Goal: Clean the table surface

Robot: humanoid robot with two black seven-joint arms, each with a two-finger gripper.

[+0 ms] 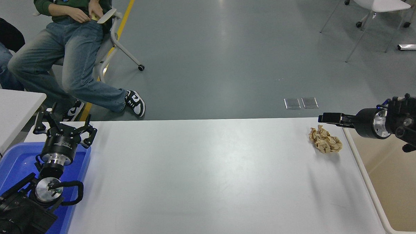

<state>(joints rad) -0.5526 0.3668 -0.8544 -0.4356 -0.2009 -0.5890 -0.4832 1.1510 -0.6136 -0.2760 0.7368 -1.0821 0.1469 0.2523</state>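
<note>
The table surface [203, 176] is a wide white-grey top. A crumpled brown paper wad [325, 143] lies on it near the far right corner. My right gripper [329, 118] reaches in from the right edge and hovers just above and behind the wad, not touching it. It is turned edge-on to the camera, open, with nothing in it. My left gripper [64, 124] is parked at the lower left over a blue tray [9, 165], its fingers spread open and empty.
A beige plastic bin [366, 180] stands against the table's right edge. The corner of a smaller white table [10, 106] shows at the left. Two seated people [70, 49] and a wheeled chair [119, 40] are beyond the far left corner.
</note>
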